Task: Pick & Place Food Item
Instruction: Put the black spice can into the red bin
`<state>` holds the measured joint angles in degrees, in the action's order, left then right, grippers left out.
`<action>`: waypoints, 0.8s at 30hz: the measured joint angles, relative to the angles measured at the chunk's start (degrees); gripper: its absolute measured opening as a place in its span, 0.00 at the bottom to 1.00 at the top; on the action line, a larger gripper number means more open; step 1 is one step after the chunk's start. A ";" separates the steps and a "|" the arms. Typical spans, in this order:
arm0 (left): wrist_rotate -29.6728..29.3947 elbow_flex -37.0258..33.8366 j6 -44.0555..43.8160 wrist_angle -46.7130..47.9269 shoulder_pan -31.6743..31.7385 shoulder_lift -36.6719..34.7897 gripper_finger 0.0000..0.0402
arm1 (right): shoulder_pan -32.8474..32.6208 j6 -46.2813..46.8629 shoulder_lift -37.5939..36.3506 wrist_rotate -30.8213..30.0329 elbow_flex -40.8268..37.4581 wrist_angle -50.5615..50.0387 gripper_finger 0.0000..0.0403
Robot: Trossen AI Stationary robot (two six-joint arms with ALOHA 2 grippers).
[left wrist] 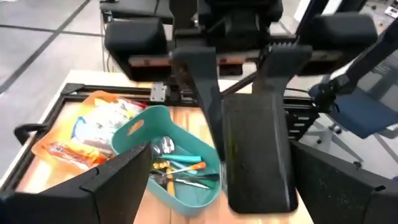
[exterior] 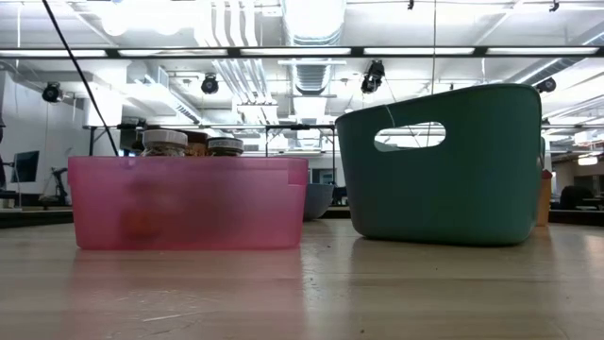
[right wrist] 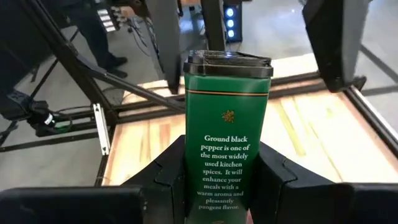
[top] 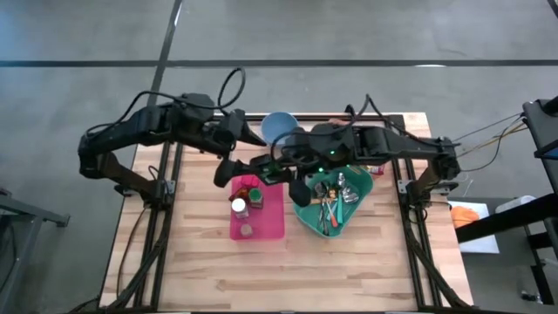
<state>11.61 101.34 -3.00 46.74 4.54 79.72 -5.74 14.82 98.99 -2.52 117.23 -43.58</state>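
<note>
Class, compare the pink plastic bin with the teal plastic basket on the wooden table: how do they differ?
The pink plastic bin is low, translucent and rectangular; the teal plastic basket is taller, opaque and rounded, with a handle cutout. The bin holds lidded jars; the basket holds utensils. Both sit upright, side by side, on the wooden table.

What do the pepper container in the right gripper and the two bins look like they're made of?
Pepper tin: apparently glossy painted metal, green with crisp edges, black plastic-looking cap. Pink bin: translucent plastic; jars show through faintly. Teal bin: opaque matte plastic with a moulded handle slot.
</note>
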 joint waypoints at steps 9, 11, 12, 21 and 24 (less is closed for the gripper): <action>5.00 0.00 0.02 6.23 -0.04 1.11 0.88 | -0.02 1.08 1.78 0.00 0.01 -0.61 0.27; 5.96 -0.04 0.03 6.96 -0.04 1.25 0.84 | -0.02 1.06 1.79 0.23 0.09 -0.63 0.27; 6.02 -0.07 0.02 7.04 -0.04 1.25 0.82 | -0.02 1.08 1.79 0.76 0.09 -0.63 0.27; 6.14 -0.04 0.16 4.83 -0.04 1.19 0.49 | -0.33 0.84 2.03 1.44 0.09 -0.43 0.27; 6.34 -0.07 -0.20 4.70 -0.04 1.19 0.36 | -0.35 0.81 2.03 1.18 0.09 -0.62 0.27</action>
<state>17.96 101.27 -3.20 51.45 4.49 80.90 -6.09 15.63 101.01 -1.34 117.32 -44.20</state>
